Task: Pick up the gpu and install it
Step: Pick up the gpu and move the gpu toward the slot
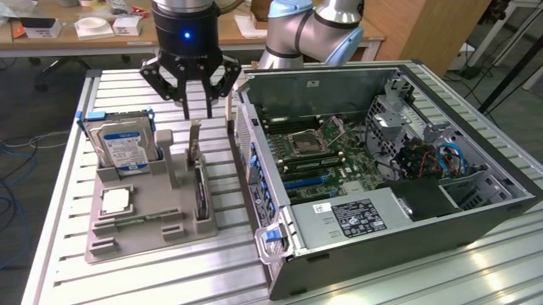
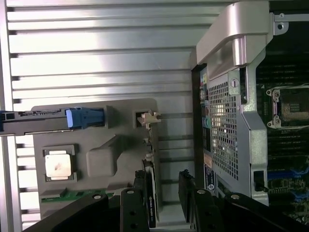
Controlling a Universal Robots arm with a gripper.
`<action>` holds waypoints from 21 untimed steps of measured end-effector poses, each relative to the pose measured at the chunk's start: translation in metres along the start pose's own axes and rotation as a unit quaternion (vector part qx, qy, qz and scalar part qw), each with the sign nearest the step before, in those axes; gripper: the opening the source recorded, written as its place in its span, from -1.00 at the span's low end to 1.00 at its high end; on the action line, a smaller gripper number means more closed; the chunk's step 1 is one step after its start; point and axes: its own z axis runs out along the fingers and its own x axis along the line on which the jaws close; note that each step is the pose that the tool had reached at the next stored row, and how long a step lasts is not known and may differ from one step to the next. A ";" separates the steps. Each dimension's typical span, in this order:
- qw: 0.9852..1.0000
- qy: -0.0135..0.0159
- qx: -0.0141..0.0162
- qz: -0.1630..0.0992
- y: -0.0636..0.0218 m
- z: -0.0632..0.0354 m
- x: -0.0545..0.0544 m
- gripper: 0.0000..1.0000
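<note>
Labels on the hard drive (image 1: pixel 124 147) and power supply (image 1: pixel 357 217) cannot be read.

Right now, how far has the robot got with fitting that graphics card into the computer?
Done: nothing that shows. The gpu stands on edge in its slot in the grey tray. In hand: the gripper hangs open just above the card, not touching it. Left: the card is not yet gripped or lifted, and it is not in the open computer case.
</note>
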 end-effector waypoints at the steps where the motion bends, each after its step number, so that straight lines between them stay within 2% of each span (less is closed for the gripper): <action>1: 1.000 0.000 0.000 0.000 0.0000 0.0012 0.000 -0.17; 21: 1.000 0.000 0.000 0.000 -0.0010 0.0215 0.001 -0.17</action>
